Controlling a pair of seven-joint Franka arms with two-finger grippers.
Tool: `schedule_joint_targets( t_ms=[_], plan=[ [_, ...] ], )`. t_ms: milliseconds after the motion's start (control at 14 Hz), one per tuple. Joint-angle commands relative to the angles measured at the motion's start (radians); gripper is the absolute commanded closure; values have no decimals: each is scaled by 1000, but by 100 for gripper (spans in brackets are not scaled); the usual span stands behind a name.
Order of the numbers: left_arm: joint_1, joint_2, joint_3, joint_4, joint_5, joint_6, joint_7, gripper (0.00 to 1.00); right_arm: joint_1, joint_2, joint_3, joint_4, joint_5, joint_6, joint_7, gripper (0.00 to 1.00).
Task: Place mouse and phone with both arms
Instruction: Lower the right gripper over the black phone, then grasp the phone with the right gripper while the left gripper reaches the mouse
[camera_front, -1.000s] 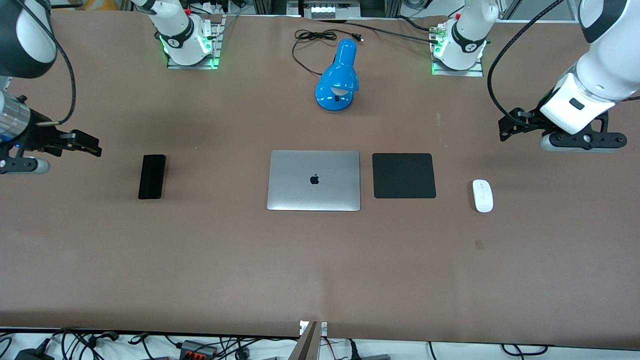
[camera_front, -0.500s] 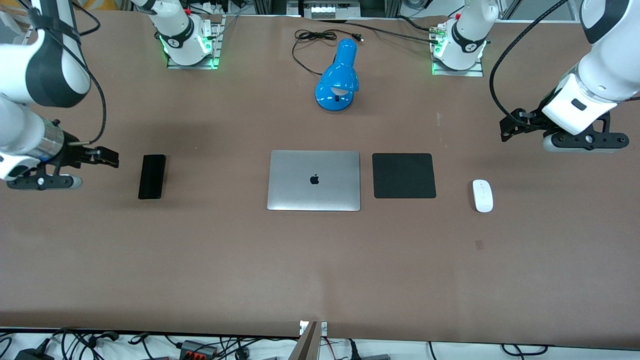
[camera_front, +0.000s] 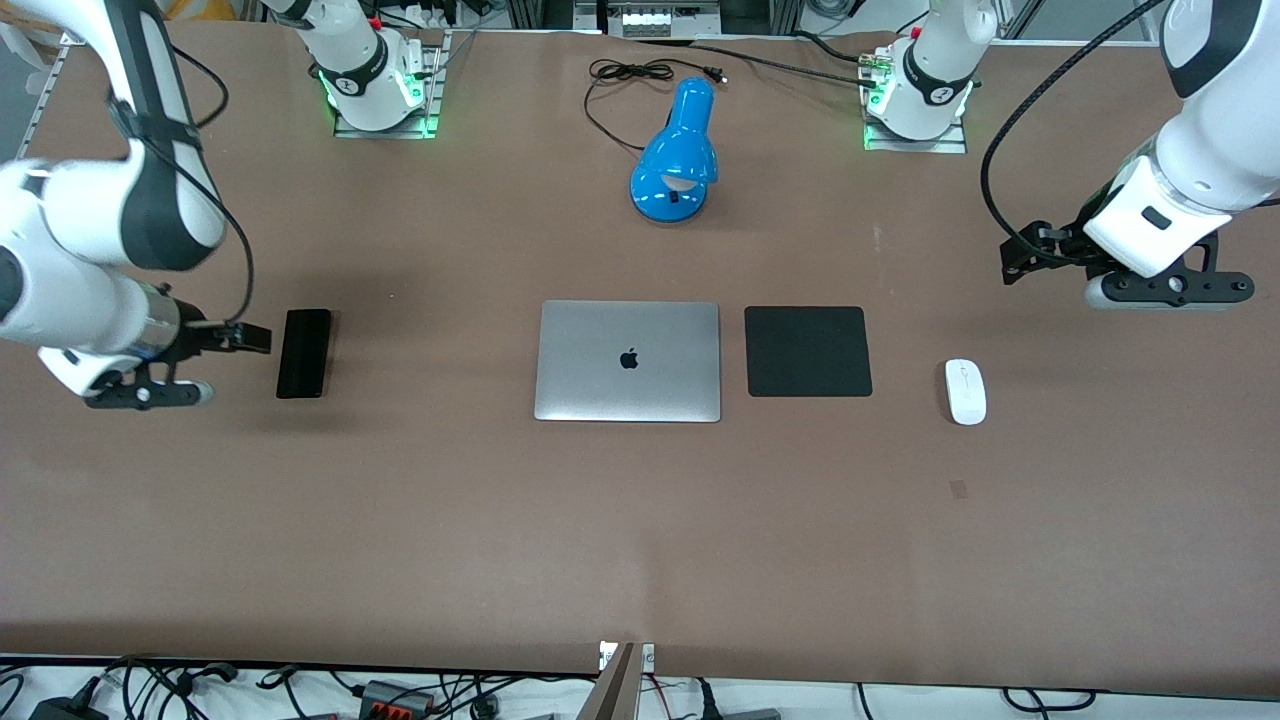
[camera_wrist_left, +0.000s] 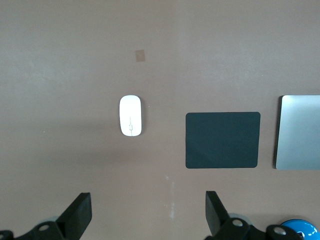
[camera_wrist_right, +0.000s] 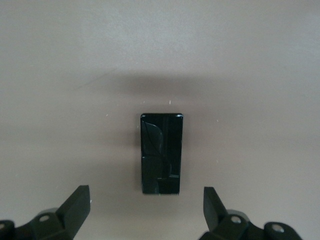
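Observation:
The black phone (camera_front: 303, 352) lies flat on the brown table toward the right arm's end; it also shows in the right wrist view (camera_wrist_right: 161, 153). My right gripper (camera_front: 252, 339) is open and empty, in the air just beside the phone. The white mouse (camera_front: 965, 391) lies toward the left arm's end, beside the black mat; it also shows in the left wrist view (camera_wrist_left: 130, 122). My left gripper (camera_front: 1018, 254) is open and empty, over bare table, apart from the mouse. Its fingers (camera_wrist_left: 80, 214) stand wide apart.
A closed silver laptop (camera_front: 628, 360) lies mid-table, with a square black mat (camera_front: 807, 351) beside it toward the mouse. A blue desk lamp (camera_front: 676, 153) with a black cord lies nearer the arm bases. The arm bases (camera_front: 375, 75) stand along the table's edge.
My right arm has swung in from the table's end and its gripper has come close beside the phone. My left gripper has barely moved. Phone and mouse have not moved.

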Motion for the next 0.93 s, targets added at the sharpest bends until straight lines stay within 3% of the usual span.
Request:
schedule_joint_targets(
  t_ms=[0, 286, 571, 857],
  plan=[
    [7, 14, -1, 28, 2, -23, 3, 0, -7, -3, 3, -104, -15, 122, 13, 0],
    [10, 60, -1, 14, 4, -56, 11, 0, -11, 66, 3, -130, -15, 195, 13, 0],
    [52, 184, -1, -5, 7, -27, 14, 0, -43, 100, 0, -150, -13, 215, 13, 0],
    [78, 201, -1, -217, 85, 330, 14, 0, -50, 142, 1, -153, -1, 229, 16, 0]
  ],
)
